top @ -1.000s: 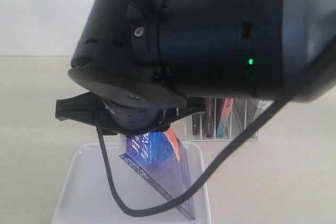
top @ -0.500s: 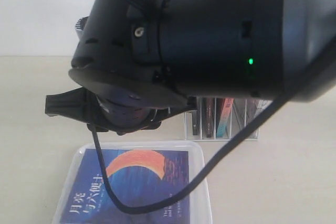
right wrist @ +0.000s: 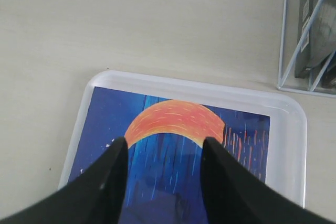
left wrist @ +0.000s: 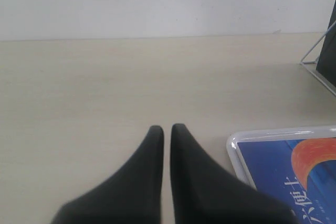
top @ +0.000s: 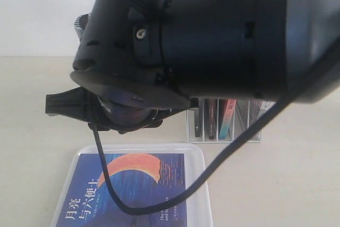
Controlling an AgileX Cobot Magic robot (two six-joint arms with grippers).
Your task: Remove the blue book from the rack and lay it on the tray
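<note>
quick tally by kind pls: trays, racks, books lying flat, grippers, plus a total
tray: 1
rack: 1
books lying flat: 1, the blue book
grippers: 2, left gripper shut, right gripper open
total: 5

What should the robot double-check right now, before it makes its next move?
1. Is the blue book lying flat inside the tray: ok.
2. Is the right gripper open and holding nothing: ok.
3. Is the left gripper shut, beside the tray and not over it: ok.
4. Are the other books upright in the rack: ok.
5. Is the black cable clear of the book: cannot tell.
</note>
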